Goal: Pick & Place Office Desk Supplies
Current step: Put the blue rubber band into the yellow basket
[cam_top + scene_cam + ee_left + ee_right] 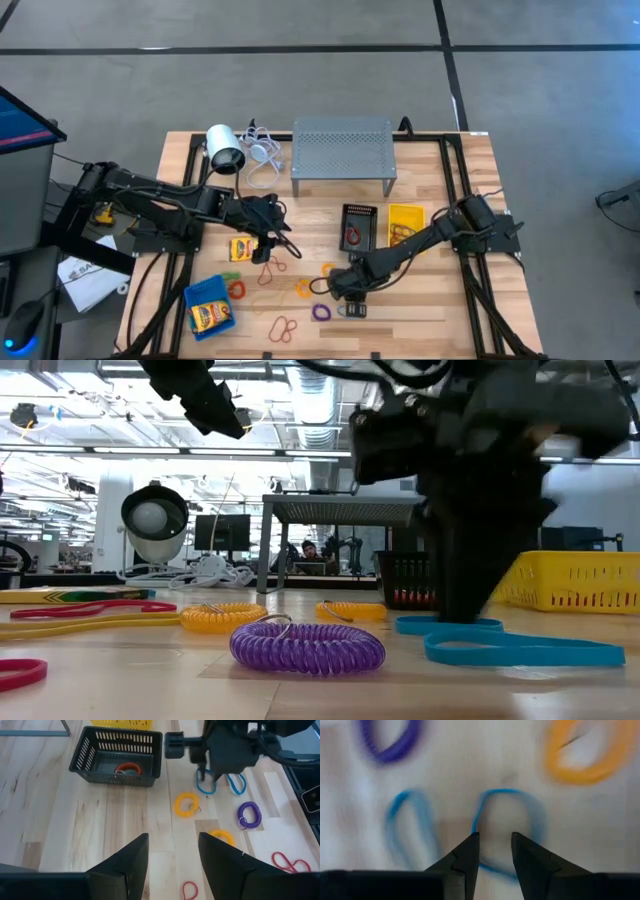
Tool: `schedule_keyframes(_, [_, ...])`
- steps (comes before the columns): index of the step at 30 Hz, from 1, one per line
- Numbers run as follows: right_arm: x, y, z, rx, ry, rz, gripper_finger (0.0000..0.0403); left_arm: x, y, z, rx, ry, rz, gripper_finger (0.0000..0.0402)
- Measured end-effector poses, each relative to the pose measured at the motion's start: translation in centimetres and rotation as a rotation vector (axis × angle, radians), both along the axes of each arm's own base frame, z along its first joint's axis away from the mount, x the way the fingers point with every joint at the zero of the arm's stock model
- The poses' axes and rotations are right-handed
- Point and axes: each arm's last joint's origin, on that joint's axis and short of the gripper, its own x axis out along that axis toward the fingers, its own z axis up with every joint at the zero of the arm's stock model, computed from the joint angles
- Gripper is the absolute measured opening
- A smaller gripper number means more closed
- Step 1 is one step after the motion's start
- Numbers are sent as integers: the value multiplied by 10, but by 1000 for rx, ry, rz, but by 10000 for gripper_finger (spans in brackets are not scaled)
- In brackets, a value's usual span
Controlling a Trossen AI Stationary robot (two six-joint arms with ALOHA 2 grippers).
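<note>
Blue rubber band point(507, 832) lies flat on the wooden table point(420, 305), and the right gripper point(495, 851) stands over it with its fingers a narrow gap apart, astride the band's near edge, holding nothing. A second blue band point(410, 827) lies just beside it, with a purple coil point(249, 814) and an orange coil point(186, 804) near. Farther off, the left gripper point(172, 862) hangs above bare wood, fingers spread and empty. A black bin point(117, 756) holds a red band. No writing can be read.

Open-plan lab: ceiling ducts point(320, 420), monitors point(222, 532), a seated person point(309, 552).
</note>
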Motion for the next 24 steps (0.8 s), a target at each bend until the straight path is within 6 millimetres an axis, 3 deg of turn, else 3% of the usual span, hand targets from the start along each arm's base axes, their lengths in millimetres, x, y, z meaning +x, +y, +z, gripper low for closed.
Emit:
schedule_keyframes(13, [-1,5,-10,-32,16,-6,149,0,-1,0,-4,-2,-2,165])
schedule_keyframes(24, [-2,-5,23,-8,-29,-36,140,0,-1,0,-4,-1,-2,165])
